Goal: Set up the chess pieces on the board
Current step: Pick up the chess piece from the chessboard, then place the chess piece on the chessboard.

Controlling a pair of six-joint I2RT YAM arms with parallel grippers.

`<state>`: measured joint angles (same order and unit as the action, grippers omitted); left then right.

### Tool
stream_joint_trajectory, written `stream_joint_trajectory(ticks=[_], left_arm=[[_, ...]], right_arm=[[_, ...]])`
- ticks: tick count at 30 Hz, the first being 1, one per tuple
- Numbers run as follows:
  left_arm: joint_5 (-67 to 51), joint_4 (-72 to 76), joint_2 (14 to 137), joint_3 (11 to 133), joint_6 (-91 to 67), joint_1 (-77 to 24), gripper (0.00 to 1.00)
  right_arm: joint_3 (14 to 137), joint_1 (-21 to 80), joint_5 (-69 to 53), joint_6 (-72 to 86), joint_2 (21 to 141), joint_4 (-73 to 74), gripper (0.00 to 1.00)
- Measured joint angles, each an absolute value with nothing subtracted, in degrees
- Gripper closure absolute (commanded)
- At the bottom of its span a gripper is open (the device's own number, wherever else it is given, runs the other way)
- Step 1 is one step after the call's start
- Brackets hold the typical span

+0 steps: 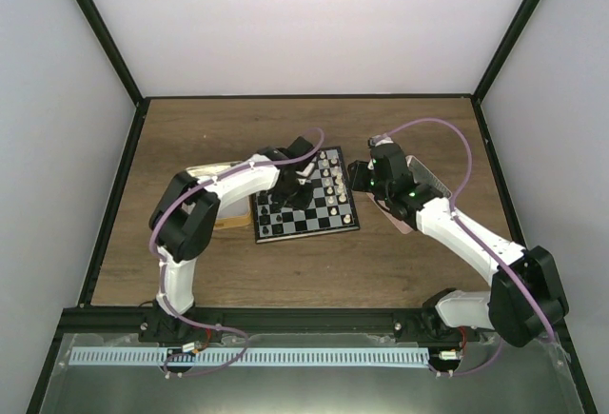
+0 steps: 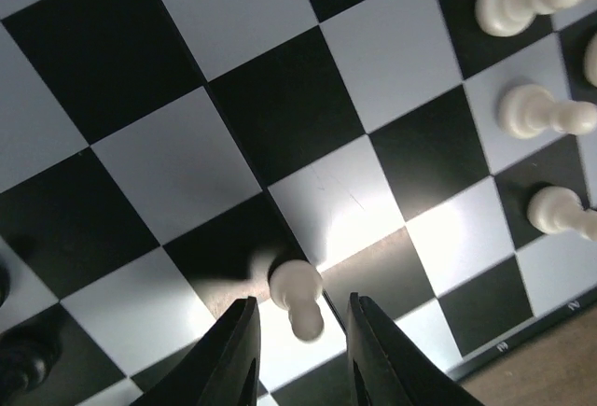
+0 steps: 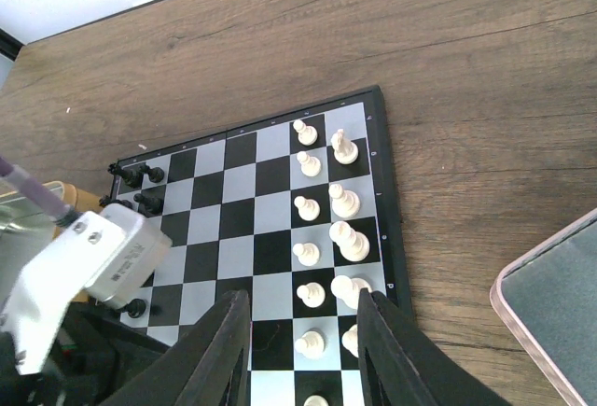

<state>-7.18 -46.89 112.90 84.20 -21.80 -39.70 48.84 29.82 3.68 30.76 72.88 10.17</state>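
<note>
The board (image 1: 319, 226) lies mid-table. My left gripper (image 1: 285, 189) hovers low over its left half. In the left wrist view its fingers (image 2: 239, 361) stand open on either side of a white pawn (image 2: 297, 287) that stands on the board (image 2: 187, 163), with gaps on both sides. More white pawns (image 2: 539, 112) stand at the right, and a black piece (image 2: 23, 365) at the lower left. My right gripper (image 1: 360, 178) is open and empty above the board's right edge. Its view shows two columns of white pieces (image 3: 345, 203) and a few black pieces (image 3: 140, 175) on the board (image 3: 242, 210).
A tan tray (image 1: 226, 225) lies left of the board, under my left arm. A pink tray (image 1: 425, 178) lies right of the board under my right arm, and its corner shows in the right wrist view (image 3: 550, 322). My left wrist (image 3: 84, 275) covers the board's far-left part.
</note>
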Motion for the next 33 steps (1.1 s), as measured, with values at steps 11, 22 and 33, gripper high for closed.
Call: stream_joint_trajectory(ticks=[11, 22, 33], left_arm=[[-4.14, -44.14, 115.11, 84.12, -22.70, -39.77, 0.96], [-2.70, -44.56, 115.00, 84.20, -23.77, -44.14, 0.96], [-4.23, -45.30, 116.46, 91.98, -25.61, -52.10, 0.95]], right_arm=[[48.53, 29.82, 4.36, 30.74, 70.61, 10.22, 0.67], [47.22, 29.82, 8.34, 31.94, 66.98, 11.18, 0.67], [41.76, 29.82, 20.88, 37.15, 52.66, 11.31, 0.64]])
